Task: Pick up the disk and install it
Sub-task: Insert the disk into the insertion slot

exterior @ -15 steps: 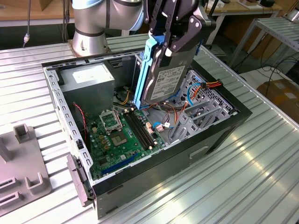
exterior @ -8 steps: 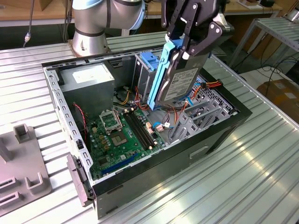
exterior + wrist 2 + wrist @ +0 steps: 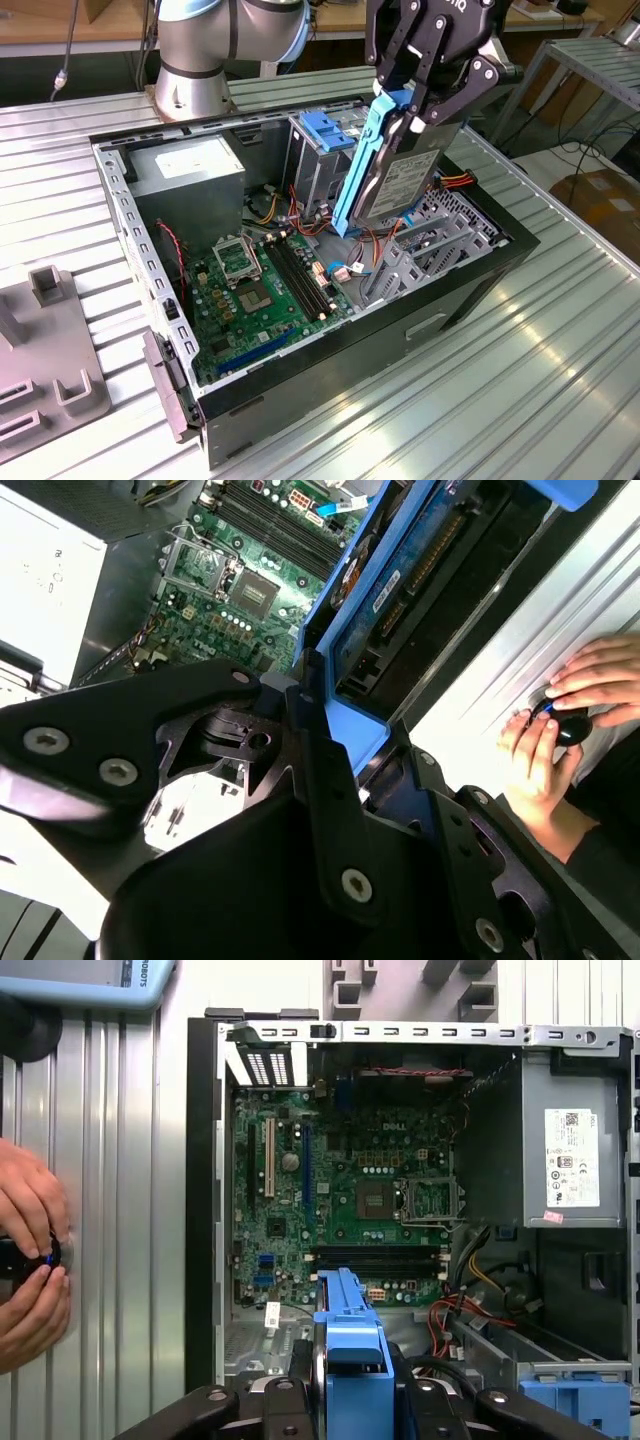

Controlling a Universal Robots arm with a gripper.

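I have the gripper clamped on the disk, which hangs tilted on edge above the open case. In the exterior view the disk is at two o'clock from the motherboard, with the drive cage just beside it at nine o'clock. A person's hands rest on the table outside the case.

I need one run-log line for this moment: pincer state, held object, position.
pincer: shut on disk | disk: on edge, tilted, over open computer case | install: not yet seated | nearby: person's hands on table
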